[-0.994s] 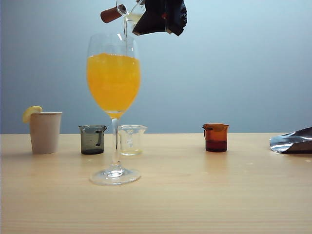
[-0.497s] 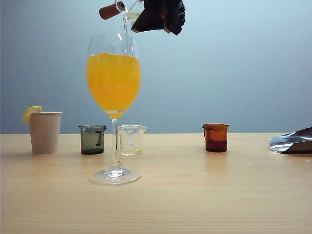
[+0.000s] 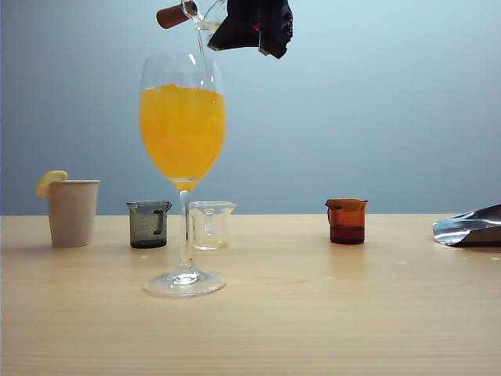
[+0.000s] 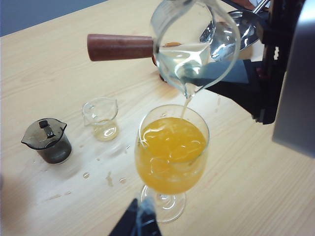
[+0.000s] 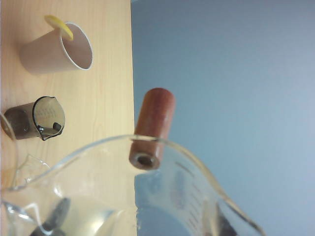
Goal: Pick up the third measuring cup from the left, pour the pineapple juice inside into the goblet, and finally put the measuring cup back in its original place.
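I lose the top of the right gripper (image 3: 249, 30) past the exterior frame, its fingertips blurred behind the measuring cup (image 5: 147, 196), left gripper (image 4: 138, 223) cut off at the bottom of its wrist view, jaws unreadable

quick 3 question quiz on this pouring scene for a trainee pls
1. True or false: the right gripper holds the measuring cup tilted above the goblet.
2. Which drink colour fills the goblet bowl? A) orange B) dark red C) green
3. What sits on the paper cup rim?

Key: 1 true. 2 A. 3 a lemon slice.
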`<state>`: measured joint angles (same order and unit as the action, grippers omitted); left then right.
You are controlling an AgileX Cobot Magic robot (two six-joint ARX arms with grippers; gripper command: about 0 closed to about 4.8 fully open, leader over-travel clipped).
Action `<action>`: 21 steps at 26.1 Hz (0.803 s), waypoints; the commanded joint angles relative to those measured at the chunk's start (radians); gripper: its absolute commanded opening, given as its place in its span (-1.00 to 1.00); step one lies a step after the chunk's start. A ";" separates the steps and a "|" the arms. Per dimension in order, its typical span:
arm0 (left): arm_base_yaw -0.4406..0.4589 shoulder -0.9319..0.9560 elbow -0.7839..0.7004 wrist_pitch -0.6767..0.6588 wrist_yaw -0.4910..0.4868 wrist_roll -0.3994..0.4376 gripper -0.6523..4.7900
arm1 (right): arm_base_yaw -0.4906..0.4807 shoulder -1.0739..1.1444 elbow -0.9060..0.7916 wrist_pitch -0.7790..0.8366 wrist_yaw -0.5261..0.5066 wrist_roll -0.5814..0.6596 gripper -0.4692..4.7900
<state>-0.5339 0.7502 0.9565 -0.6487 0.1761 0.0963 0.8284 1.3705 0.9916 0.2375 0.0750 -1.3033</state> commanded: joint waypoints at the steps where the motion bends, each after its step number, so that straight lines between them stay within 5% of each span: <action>1: -0.001 -0.002 0.003 0.007 0.004 0.000 -0.78 | 0.000 -0.004 0.010 0.033 -0.003 -0.015 -0.06; 21: -0.001 -0.002 0.003 0.007 0.003 0.000 -0.78 | 0.001 -0.004 0.010 0.033 0.001 -0.287 -0.06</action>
<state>-0.5339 0.7506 0.9565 -0.6487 0.1761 0.0963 0.8284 1.3705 0.9913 0.2420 0.0761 -1.5703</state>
